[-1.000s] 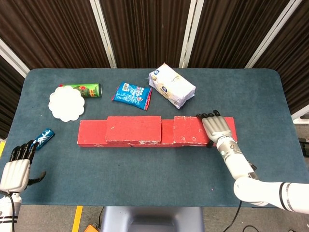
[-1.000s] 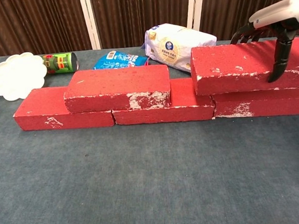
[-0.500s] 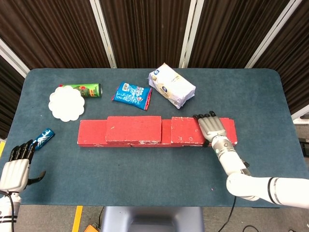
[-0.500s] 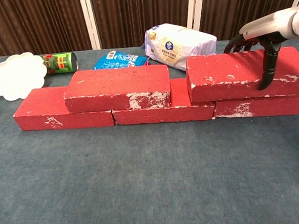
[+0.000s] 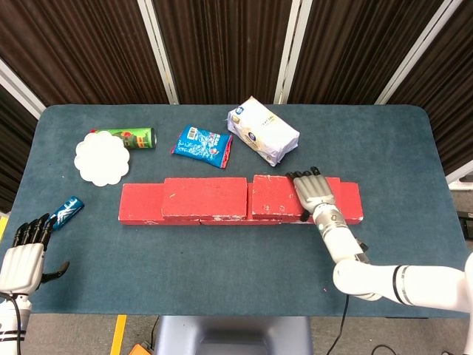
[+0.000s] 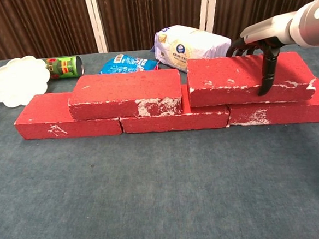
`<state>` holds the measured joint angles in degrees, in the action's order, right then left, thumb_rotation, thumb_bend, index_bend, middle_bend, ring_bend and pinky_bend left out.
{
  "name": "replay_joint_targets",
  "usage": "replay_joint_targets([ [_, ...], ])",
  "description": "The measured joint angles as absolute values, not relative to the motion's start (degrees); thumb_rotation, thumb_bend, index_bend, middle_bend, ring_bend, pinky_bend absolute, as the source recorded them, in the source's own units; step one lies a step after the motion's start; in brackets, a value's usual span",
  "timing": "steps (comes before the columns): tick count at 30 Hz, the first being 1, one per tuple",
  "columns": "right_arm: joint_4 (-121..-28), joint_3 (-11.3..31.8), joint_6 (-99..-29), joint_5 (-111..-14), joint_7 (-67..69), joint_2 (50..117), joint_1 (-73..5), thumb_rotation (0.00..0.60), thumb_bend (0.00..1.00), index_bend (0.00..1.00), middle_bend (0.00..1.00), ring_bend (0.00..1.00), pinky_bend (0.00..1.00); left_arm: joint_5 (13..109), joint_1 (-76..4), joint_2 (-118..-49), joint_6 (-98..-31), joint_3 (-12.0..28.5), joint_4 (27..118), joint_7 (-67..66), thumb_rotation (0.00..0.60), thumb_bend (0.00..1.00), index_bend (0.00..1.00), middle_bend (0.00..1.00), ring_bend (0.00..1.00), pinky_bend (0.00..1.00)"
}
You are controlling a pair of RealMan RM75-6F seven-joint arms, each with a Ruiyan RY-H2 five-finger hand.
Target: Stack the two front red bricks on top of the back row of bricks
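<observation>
Three red bricks form the bottom row (image 5: 140, 206) (image 6: 67, 124) across the table's middle. One more lies on top of it, and another is held just above it. The left top brick (image 5: 205, 197) (image 6: 125, 92) lies untouched. My right hand (image 5: 314, 194) (image 6: 255, 43) grips the right top brick (image 5: 273, 198) (image 6: 222, 82), fingers over its back edge and thumb down its front face. A narrow gap separates the two top bricks. My left hand (image 5: 26, 259) hovers at the near left table edge, fingers spread, holding nothing; only the head view shows it.
Behind the bricks lie a white paper plate (image 5: 102, 157) (image 6: 17, 80), a green can (image 5: 133, 138) (image 6: 64, 66), a blue snack bag (image 5: 203, 145) (image 6: 127, 64) and a white packet (image 5: 262, 133) (image 6: 190, 45). A small blue wrapper (image 5: 68, 211) lies by my left hand.
My right hand has carried the right top brick leftward and down, just above the bottom row, nearly closing the gap to the left top brick. The left hand has stayed still.
</observation>
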<state>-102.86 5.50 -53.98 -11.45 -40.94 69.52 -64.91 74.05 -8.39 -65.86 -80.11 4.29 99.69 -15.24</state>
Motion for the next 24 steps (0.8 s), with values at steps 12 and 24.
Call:
replay_joint_targets([
  [12, -101.92, 5.36, -54.16, -10.05, -41.42, 71.10, -66.08, 0.600, 0.18, 0.28, 0.32, 0.26, 0.00, 73.98, -8.38, -65.75, -80.04, 4.33, 99.70, -14.89, 0.600, 0.23, 0.00, 0.00, 0.00, 0.06],
  [24, -100.63, 5.18, -53.51, -9.53, -41.37, 72.31, -66.67, 0.600, 0.18, 0.27, 0.32, 0.26, 0.00, 73.82, -8.43, -65.72, -79.88, 4.32, 99.75, -14.94, 0.600, 0.23, 0.00, 0.00, 0.00, 0.06],
])
